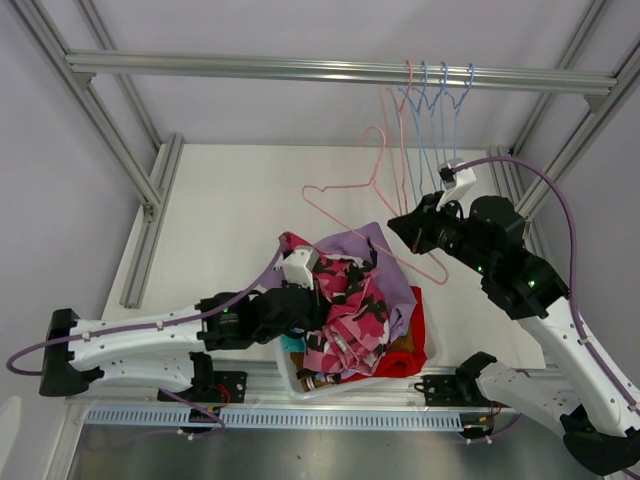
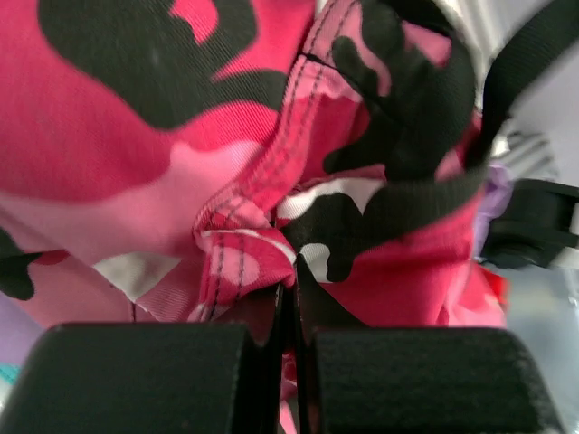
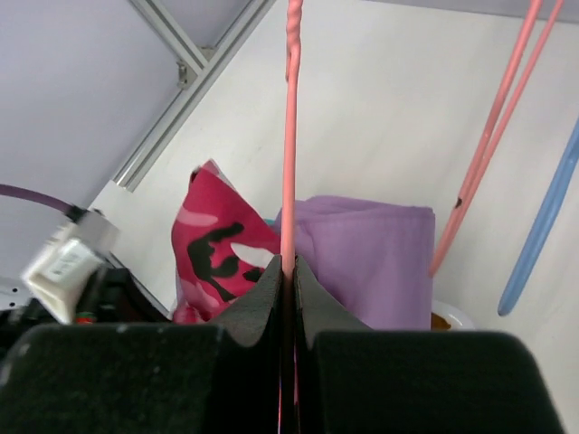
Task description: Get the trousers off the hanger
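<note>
left gripper point(image 2: 288, 303) pinching camouflage trousers point(image 2: 136, 154) (heaped in the bin point(image 1: 290, 378)) | right gripper point(image 3: 288, 276) clamped on pink hanger point(image 3: 291, 136)

We found the trousers point(image 1: 355, 300) heaped in a bin point(image 1: 292, 380) at the counter's point(image 1: 230, 210) near edge, between the two arm bases. Left jaws pinched the heap's left side. Behind and to the right, hangers point(image 1: 440, 110) hung from the rail point(image 1: 300, 68). A loose hanger point(image 1: 340, 187) slanted below them, over the heap, gripped in the right jaws.
</note>
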Controlling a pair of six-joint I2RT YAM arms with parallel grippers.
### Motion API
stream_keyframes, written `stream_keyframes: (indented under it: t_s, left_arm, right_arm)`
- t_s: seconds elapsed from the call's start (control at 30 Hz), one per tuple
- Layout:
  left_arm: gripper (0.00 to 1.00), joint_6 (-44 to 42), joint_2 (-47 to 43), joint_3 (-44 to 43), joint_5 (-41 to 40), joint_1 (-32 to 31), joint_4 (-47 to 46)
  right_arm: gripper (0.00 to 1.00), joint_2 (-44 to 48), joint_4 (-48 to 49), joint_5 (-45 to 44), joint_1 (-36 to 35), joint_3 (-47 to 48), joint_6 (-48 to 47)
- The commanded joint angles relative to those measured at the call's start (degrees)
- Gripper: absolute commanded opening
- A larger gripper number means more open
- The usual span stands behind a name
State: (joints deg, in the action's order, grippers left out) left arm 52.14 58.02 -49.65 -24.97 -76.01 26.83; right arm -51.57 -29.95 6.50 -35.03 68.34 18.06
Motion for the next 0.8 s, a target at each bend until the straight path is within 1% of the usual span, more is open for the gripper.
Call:
stream_keyframes:
  t_s: [0.0,0.03,0.17,0.33,0.47,0.63,0.7,0.73,0.77]
  left_arm:
    - [0.01,4.3,4.7,4.1,3.4,-2.1,0.7]
    - [0.01,4.6,5.7,5.8,3.2,-2.1,0.0]
    - [0.01,6.1,10.4,7.6,3.3,-2.2,-2.9]
    - [0.01,6.9,17.1,7.5,3.8,-2.9,-4.8]
    - [0.01,8.9,19.8,7.1,3.4,-3.4,-3.8]
    - [0.01,11.1,19.6,6.7,2.0,-3.8,-0.2]
    - [0.06,12.0,18.1,4.8,0.0,-4.3,4.2]
    - [0.11,12.5,17.3,4.2,-0.7,-4.4,5.8]
    - [0.21,12.6,15.7,3.7,-1.3,-4.6,7.4]
  right_arm:
    - [0.00,-0.6,3.3,0.9,-0.3,3.5,-1.0]
    - [0.00,-0.8,3.3,0.9,-0.5,3.6,-1.1]
    - [0.00,-0.5,2.5,0.0,-1.4,3.8,-1.9]
    - [0.00,-0.6,1.5,0.2,-1.8,5.8,-2.5]
    - [0.00,-1.0,1.2,-0.1,-2.2,6.5,-2.9]
    - [0.00,-0.2,2.3,-0.6,-2.7,6.2,-2.7]
    - [0.00,-0.8,1.7,-0.9,-2.8,7.2,-2.8]
    - [0.00,-1.1,1.5,-1.0,-2.8,7.4,-2.9]
    - [0.00,-1.3,1.0,-1.1,-2.9,7.9,-3.2]
